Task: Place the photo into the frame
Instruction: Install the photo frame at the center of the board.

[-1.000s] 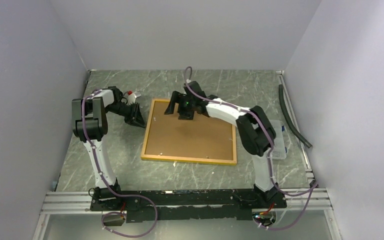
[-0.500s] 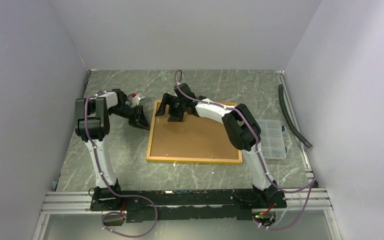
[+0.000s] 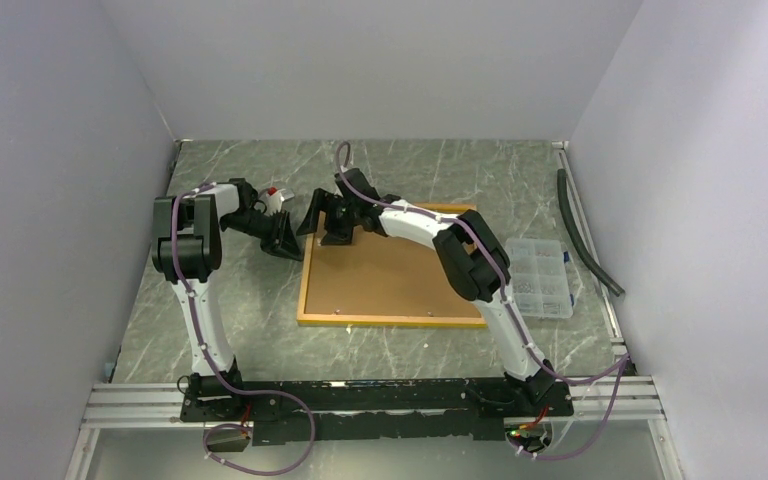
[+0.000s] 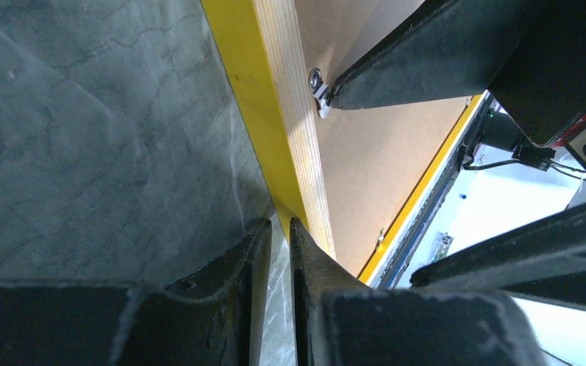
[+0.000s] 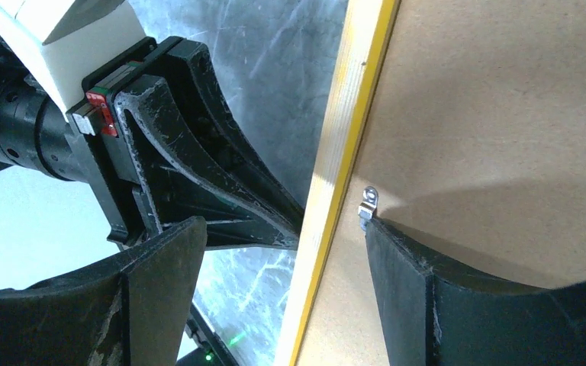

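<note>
The frame (image 3: 390, 321) lies rear side up in the middle of the table, with a brown backing board (image 3: 400, 275) inside it. The photo is not visible in any view. My right gripper (image 3: 325, 218) is open and straddles the frame's left rail near the far corner. In the right wrist view (image 5: 282, 236) one finger rests on the board beside a metal clip (image 5: 368, 202), and the other hangs over the table outside the frame's rail (image 5: 343, 137). My left gripper (image 3: 282, 237) is shut and empty. Its tips (image 4: 278, 225) touch the frame's yellow outer edge (image 4: 248, 99).
A clear compartment box (image 3: 540, 275) sits right of the frame. A black hose (image 3: 585, 230) lies along the right wall. Metal rails run along the near edge.
The frame has slid right and turned squarer. My right gripper moved left from the board's far middle to the left rail. My left gripper moved slightly right, against the frame's edge.
</note>
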Available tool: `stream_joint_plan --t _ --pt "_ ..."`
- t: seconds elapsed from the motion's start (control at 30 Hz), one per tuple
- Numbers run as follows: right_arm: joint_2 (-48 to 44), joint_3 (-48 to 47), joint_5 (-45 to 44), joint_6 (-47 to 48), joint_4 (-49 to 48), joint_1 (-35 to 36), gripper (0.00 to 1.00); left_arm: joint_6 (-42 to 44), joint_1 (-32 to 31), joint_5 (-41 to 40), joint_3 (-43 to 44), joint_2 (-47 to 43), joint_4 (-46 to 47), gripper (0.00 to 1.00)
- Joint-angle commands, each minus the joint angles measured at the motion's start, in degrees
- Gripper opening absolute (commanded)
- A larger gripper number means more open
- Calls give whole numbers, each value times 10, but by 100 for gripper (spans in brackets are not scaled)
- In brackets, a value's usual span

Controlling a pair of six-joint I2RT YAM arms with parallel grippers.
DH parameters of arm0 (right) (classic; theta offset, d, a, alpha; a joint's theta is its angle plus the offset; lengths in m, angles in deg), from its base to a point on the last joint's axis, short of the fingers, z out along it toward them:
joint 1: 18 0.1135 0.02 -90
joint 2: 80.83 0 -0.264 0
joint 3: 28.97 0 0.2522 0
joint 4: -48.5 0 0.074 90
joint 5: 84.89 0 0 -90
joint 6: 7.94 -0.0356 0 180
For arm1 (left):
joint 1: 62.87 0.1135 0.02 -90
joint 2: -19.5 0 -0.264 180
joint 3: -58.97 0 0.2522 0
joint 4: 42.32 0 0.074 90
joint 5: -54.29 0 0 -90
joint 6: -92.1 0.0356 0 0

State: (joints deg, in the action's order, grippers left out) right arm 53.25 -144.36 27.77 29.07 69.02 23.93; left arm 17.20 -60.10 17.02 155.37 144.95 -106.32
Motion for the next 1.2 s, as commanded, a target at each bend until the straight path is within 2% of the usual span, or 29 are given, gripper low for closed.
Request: stream_joint_plan --t 0.0,1.17 --pt "19 -24 1 -1 3 6 80 -6 -6 15 -6 2 3 22" --pt "48 -31 -17 -33 -25 10 78 -8 -4 12 -13 -6 4 22"
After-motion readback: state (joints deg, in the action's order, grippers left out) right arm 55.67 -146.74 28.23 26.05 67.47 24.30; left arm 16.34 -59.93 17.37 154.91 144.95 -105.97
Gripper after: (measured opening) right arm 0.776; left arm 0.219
